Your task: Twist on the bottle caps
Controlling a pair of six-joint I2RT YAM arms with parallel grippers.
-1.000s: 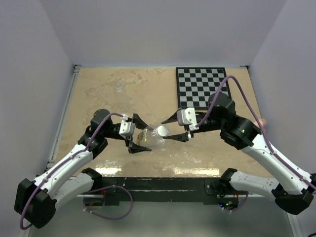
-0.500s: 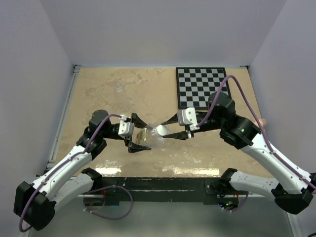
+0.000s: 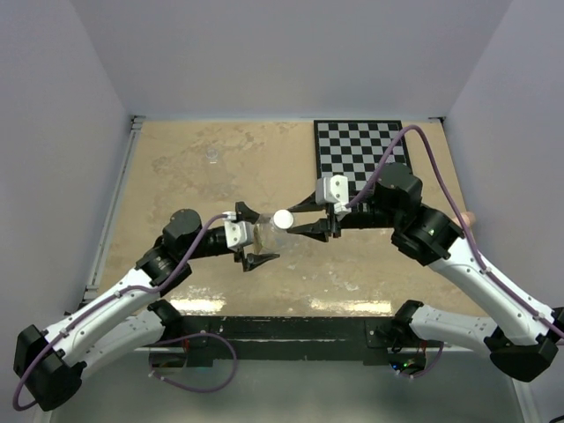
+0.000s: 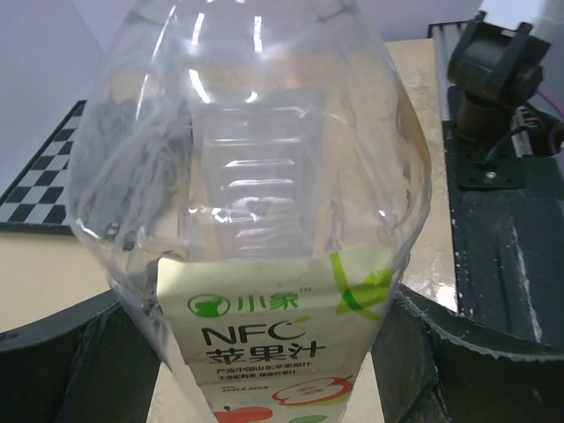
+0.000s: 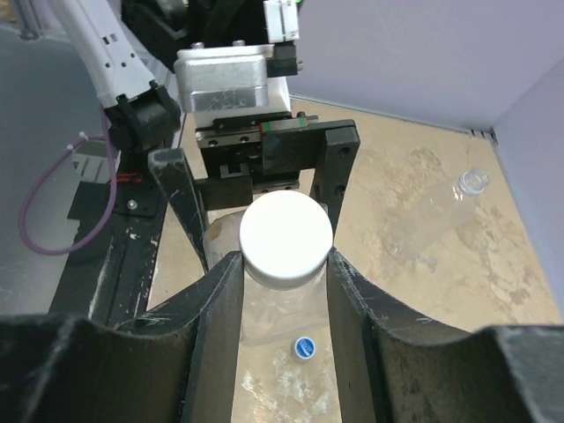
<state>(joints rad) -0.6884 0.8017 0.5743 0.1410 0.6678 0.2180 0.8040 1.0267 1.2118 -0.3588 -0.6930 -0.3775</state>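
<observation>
Tan table (image 3: 176,167); jaws tight on bottle (image 4: 264,176), cap (image 5: 286,233).

Frame mostly filled by the labelled bottle (image 4: 256,176): clear plastic, white label (image 4: 273,339) with black "NFC" print and apple graphics. left gripper (image 4: 273,352) clamps it, black fingers (image 4: 70,361) pressed on both sides. checkerboard (image 4: 44,176) far left on the tan table (image 4: 53,273).

Checkerboard (image 3: 354,156) on tan table (image 3: 176,172)

Bright, even light, faint shadows; glare streaks the tall clear plastic bottle (image 4: 256,132); the round white cap (image 5: 286,238) bleaches out.
</observation>
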